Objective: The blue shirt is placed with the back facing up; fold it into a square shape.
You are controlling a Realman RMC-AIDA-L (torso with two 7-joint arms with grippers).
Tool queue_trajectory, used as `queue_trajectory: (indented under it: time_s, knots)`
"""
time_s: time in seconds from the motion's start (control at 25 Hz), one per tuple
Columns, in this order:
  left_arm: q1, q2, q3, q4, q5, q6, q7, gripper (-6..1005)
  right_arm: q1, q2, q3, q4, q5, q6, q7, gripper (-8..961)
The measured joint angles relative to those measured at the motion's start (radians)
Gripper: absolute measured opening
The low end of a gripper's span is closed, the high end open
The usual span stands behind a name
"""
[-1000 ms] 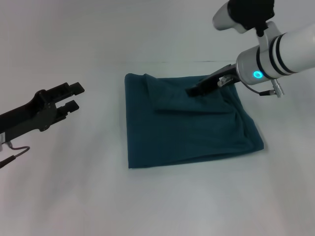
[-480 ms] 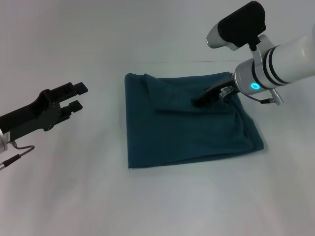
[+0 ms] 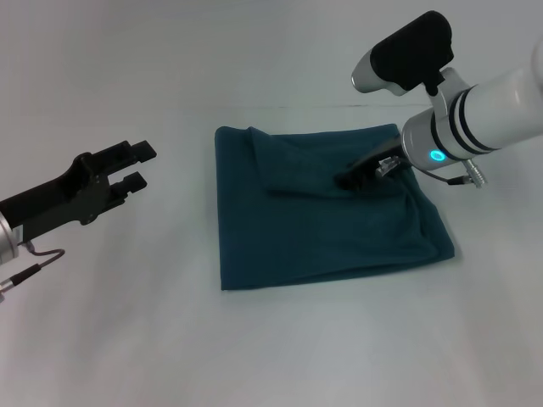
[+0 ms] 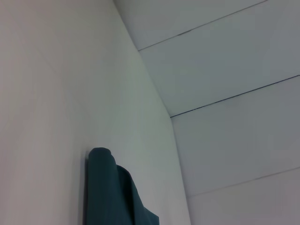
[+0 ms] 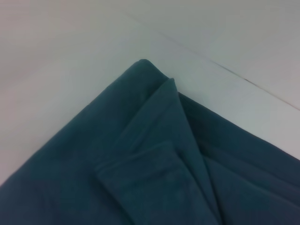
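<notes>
The blue shirt point(image 3: 322, 225) lies folded into a rough square on the white table point(image 3: 127, 322), with a smaller folded layer across its far part. My right gripper point(image 3: 348, 179) reaches down onto the shirt's far right area, at the edge of that upper fold. Layered folds and one corner of the shirt point(image 5: 140, 159) fill the right wrist view. Off the cloth, my left gripper point(image 3: 138, 164) hovers over bare table to the shirt's left, open and empty. In the left wrist view only a rolled edge of the shirt point(image 4: 108, 192) shows.
A thin seam line point(image 3: 339, 106) runs across the table just behind the shirt. White table surface surrounds the shirt on all sides.
The right gripper has moved a little lower at the shirt's upper fold while its jaws narrowed. The left gripper has drifted slightly towards the shirt. The shirt's outline looks unchanged.
</notes>
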Motion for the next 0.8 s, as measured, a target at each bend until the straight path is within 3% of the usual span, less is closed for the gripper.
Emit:
queue_trajectory:
  time_s: [0.12, 0.32, 0.8]
  knots:
    - [0.0, 0.0, 0.0, -0.001, 0.0, -0.003, 0.001, 663, 0.002, 0.005, -0.002, -0.001, -0.025, 0.015, 0.023, 372]
    - [0.0, 0.0, 0.0, -0.002, 0.0, -0.006, 0.004, 663, 0.003, 0.005, 0.001, -0.006, -0.028, 0.023, 0.057, 137]
    - [0.001, 0.0, 0.0, -0.002, 0.0, -0.017, 0.006, 663, -0.04, 0.004, 0.005, -0.108, -0.024, -0.043, 0.121, 20]
